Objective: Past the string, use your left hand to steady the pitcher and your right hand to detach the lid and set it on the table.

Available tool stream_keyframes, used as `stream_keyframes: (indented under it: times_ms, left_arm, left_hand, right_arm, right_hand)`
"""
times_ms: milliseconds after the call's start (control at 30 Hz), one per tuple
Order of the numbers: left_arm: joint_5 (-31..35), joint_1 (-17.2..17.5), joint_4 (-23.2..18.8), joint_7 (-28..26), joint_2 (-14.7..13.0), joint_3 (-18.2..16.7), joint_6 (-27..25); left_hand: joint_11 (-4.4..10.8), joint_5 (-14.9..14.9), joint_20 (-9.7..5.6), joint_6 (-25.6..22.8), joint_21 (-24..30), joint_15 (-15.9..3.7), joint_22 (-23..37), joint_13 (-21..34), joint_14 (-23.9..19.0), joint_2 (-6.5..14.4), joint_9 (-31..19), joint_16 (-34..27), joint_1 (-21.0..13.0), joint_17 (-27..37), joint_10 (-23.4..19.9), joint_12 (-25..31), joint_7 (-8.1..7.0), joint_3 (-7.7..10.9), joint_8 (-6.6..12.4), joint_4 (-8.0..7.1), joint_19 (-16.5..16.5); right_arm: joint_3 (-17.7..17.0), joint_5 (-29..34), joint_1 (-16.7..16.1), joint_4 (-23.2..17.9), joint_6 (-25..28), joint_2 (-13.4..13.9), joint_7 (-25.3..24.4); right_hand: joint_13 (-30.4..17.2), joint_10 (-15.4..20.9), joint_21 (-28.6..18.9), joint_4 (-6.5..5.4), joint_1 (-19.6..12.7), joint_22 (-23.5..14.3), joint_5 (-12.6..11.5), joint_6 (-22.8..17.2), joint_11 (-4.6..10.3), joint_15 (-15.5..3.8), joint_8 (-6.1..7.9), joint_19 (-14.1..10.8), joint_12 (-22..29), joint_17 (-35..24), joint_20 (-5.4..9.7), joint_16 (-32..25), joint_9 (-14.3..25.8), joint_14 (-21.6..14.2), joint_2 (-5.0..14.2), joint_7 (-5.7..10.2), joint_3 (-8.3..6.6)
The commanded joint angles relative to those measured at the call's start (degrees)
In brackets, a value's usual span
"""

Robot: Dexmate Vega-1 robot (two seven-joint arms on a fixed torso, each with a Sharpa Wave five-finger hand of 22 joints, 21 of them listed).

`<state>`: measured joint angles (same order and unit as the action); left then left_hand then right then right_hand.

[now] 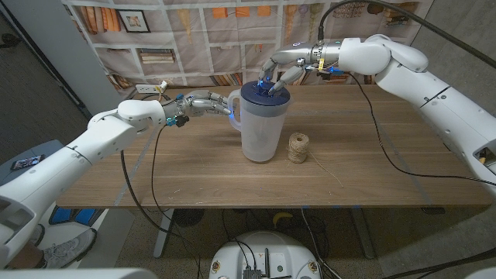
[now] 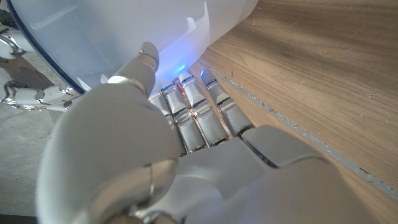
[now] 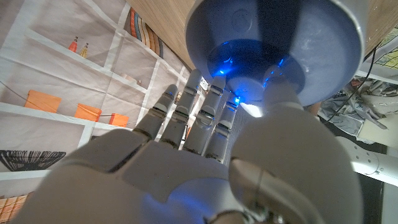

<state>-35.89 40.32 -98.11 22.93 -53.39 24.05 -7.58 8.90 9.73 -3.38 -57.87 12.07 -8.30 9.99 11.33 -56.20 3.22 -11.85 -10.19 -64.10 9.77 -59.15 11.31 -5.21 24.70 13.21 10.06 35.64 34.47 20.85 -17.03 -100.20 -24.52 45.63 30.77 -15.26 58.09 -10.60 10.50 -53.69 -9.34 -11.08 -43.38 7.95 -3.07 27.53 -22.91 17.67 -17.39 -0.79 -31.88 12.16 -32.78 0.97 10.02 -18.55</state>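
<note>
Fingers (image 1: 273, 78) of right hand (image 1: 280, 68) curl on lid (image 1: 264, 95), on pitcher top | fingers (image 1: 219, 103) of left hand (image 1: 203, 103) wrap pitcher (image 1: 260, 128) handle at its left | pitcher stands mid counter (image 1: 194, 167), picture center | string (image 1: 298, 147) ball just right of pitcher

Behind my wooden desk (image 1: 194, 167) hung a backdrop (image 1: 194, 31) printed with bookshelves. A grey wall panel (image 1: 39, 54) stood at the left, dull flooring beneath.
</note>
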Motion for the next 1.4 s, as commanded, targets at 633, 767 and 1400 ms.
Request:
stream_keyframes:
  times_ms: [633,767,1400]
  left_arm:
    - [0.2,-0.2,-0.6,0.0,-0.1,0.3,-0.9]
    - [0.2,-0.4,-0.4,0.1,0.0,0.4,-1.0]
    - [0.5,-1.2,0.2,0.6,0.3,0.9,-1.5]
  left_hand:
    - [1.98,0.4,-8.02,-2.6,-0.2,-5.42,0.2,0.2,-0.4,3.8,-0.3,-0.3,-0.8,0.3,-2.6,0.3,1.33,0.37,0.33,-0.31,0.8]
    - [1.94,0.4,-8.03,-2.7,-0.2,-5.46,0.2,0.2,-0.5,3.8,-0.3,-0.3,-0.8,0.3,-2.4,0.2,1.23,0.4,0.33,-0.33,0.8]
    - [2.07,0.4,-8.02,-2.6,-0.2,-5.45,0.2,0.2,-0.4,3.8,-0.3,-0.3,-0.8,0.3,-2.6,0.3,1.18,0.45,0.34,-0.3,0.8]
  right_arm:
    - [-1.2,-1.0,-0.5,-0.5,0.4,0.8,-1.2]
    - [-1.2,-1.1,-0.4,-0.4,0.4,0.7,-1.2]
    - [-1.1,-1.6,-0.1,0.3,0.2,0.6,-1.4]
  right_hand:
    - [-0.7,5.6,-0.1,-0.66,-5.7,-0.1,0.6,-13.0,4.59,-9.45,3.43,-0.2,0.8,-0.5,0.59,-0.7,0.0,-0.9,5.4,1.99,-1.28]
    - [-0.7,5.6,-0.1,-0.66,-5.8,-0.1,0.7,-13.0,4.61,-9.48,3.45,-0.2,0.7,-0.6,0.64,-0.6,0.0,-1.0,5.33,1.97,-1.27]
    - [-1.0,5.9,0.0,-0.89,-6.1,-0.1,0.8,-13.0,4.6,-9.43,3.49,-0.1,0.7,-0.7,0.79,-0.6,-0.1,-1.2,5.31,1.91,-1.25]
